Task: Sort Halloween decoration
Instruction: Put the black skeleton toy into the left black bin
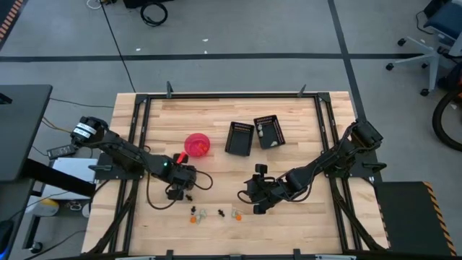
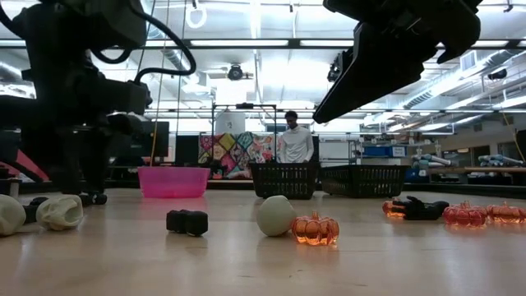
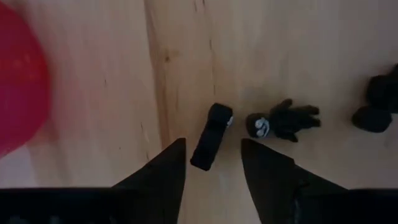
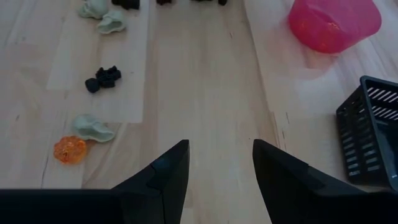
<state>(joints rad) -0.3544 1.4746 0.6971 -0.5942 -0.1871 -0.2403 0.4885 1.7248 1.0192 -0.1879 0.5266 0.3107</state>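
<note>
A small black trinket, oblong like a little bar, lies flat on the wooden table directly between the open fingers of the left gripper. Its long axis runs roughly along the gripper's reach, slightly slanted, with a pale mark at its far end. Just beside it lies a black figure with a pale face and spread limbs. More black pieces sit near that.

The left gripper hovers low near the table's front left — its jaws are set moderately wide, holding nothing. The pink bowl stands just beyond it, and two black baskets stand farther back toward the middle.

The right gripper hangs over the front right, open and empty. It faces an orange pumpkin, a pale trinket and a black cluster scattered ahead.

The risk, as I judge it: the bar sits closer to one finger, so closing could push it sideways or spin it out rather than pinch it. The neighbouring figure is close enough to be knocked — or caught together with the bar.
</note>
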